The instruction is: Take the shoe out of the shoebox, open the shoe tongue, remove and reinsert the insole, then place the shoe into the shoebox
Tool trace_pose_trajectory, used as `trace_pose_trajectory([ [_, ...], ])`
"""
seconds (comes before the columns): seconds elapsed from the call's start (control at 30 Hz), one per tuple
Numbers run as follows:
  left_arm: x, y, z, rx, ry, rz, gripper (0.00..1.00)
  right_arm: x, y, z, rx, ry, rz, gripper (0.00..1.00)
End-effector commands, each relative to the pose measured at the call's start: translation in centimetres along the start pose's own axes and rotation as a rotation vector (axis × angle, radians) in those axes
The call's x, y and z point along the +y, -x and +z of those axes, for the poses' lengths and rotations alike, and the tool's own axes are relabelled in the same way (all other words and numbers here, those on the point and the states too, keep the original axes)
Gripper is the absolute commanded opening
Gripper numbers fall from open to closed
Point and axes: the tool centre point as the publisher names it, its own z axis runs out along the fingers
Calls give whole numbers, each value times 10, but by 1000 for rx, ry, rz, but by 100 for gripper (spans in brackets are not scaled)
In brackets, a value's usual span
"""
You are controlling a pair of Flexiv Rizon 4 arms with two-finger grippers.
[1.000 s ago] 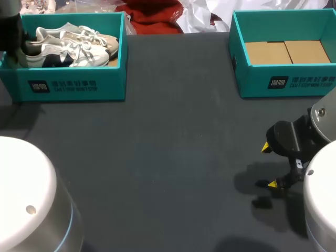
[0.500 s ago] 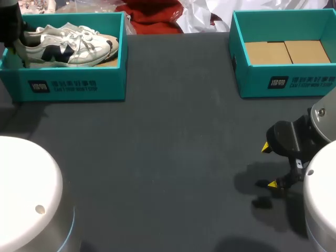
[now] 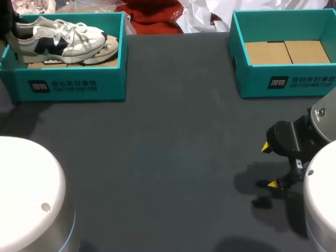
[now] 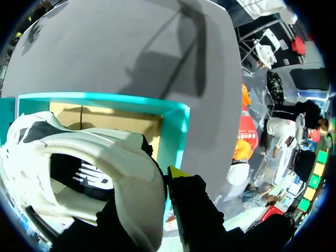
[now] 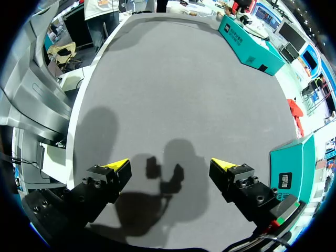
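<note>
A white sneaker (image 3: 55, 39) with dark side marks hangs tilted above the left teal shoebox (image 3: 73, 86), heel toward the far left. My left gripper (image 4: 160, 184) is shut on its heel collar (image 4: 131, 178): one yellow-tipped finger (image 4: 178, 173) lies outside the heel, the other is hidden inside the shoe. In the head view that gripper is only a dark shape at the box's far left corner. The toe of a second shoe (image 3: 107, 52) lies in the box below. My right gripper (image 3: 270, 165) (image 5: 176, 168) hovers open over bare table at the front right, holding nothing.
A second teal shoebox (image 3: 283, 84) with a bare cardboard floor stands at the back right. Red cloth (image 3: 155, 16) and white wrapping (image 3: 205, 13) lie past the far edge. The dark tabletop (image 3: 173, 157) stretches between the boxes and my right gripper.
My left gripper has lifted the sneaker up out of the left box. The right arm has not moved.
</note>
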Motion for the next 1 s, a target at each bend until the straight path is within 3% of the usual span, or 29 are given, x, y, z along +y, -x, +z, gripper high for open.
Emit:
trace_pose_trajectory([
  [0.03,-7,-8,-11,-8,19,-4,0,0,-2,0,-4,-2,0,100],
  [0.5,-11,-36,-45,-42,0,-3,0,0,-2,0,-4,-2,0,100],
  [0.67,-12,-36,-59,-26,10,-17,0,0,-2,0,-4,-2,0,100],
  [0.77,-15,-36,-73,-19,-27,1,0,0,-2,0,-4,-2,0,100],
  [1.0,-15,-36,-73,-19,-27,1,0,0,-2,0,-4,-2,0,100],
])
